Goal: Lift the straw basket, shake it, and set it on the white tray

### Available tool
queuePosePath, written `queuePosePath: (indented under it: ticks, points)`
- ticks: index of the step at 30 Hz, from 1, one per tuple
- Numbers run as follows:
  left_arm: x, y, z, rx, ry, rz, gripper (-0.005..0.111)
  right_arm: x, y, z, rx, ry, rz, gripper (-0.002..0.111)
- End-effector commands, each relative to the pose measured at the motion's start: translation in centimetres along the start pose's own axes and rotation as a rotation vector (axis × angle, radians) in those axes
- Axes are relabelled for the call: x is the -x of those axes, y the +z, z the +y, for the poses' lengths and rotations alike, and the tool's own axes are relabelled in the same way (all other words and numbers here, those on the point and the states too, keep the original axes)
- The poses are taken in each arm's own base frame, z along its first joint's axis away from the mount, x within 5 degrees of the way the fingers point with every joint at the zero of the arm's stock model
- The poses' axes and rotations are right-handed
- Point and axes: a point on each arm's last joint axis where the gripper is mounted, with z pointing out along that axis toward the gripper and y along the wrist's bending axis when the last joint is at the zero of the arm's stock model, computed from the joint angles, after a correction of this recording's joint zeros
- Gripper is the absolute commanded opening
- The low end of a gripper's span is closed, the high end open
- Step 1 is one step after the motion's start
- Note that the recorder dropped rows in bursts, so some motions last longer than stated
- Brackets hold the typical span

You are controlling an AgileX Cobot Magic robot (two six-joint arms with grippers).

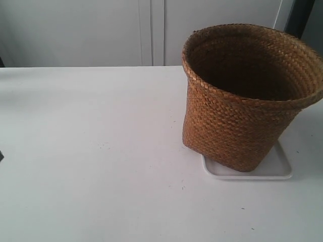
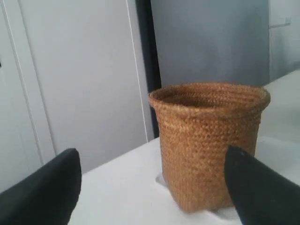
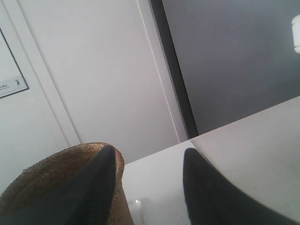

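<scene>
The straw basket (image 1: 242,101) stands upright on the white tray (image 1: 276,169), whose front and right rim show under its base. In the left wrist view the basket (image 2: 206,140) stands ahead with a sliver of tray (image 2: 161,180) at its foot. My left gripper (image 2: 150,151) is open, away from the basket, with nothing between its fingers. My right gripper (image 3: 149,149) is also open and empty. One of its fingers (image 3: 93,187) shows in front of the basket's rim (image 3: 33,183). Whether it touches the rim I cannot tell. Only a dark gripper tip shows at the left edge of the exterior view.
The basket and tray rest on a white table (image 1: 101,151). White cabinet doors (image 1: 101,30) close off the far side behind it. A dark vertical gap (image 2: 146,61) runs between wall panels.
</scene>
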Motion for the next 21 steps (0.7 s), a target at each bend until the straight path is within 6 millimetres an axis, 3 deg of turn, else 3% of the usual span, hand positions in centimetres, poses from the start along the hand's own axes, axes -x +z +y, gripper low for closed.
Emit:
queuePosePath:
  ticks: [1,6,11,19,21]
  points:
    - [1.1,-0.7,0.0,-0.004,-0.069,-0.13,0.085,0.1,-0.1,0.0,0.004,-0.003,-0.008,0.043]
    - [-2.3,-1.9,0.6,0.133,-0.26,0.117,0.085,0.1,-0.1,0.0,0.004,-0.003,-0.008,0.043]
    - [-6.4,-3.1,1.1,0.319,-0.351,0.187,0.085,0.1,-0.1,0.0,0.004,-0.003,-0.008,0.043]
    - [-9.4,-5.5,2.4,0.702,-0.33,0.53,0.085,0.1,-0.1,0.0,0.004,-0.003,-0.008,0.043]
    - [-9.4,-5.9,2.8,0.797,-0.325,0.529,0.085,0.1,-0.1,0.0,0.004,-0.003,-0.008,0.043]
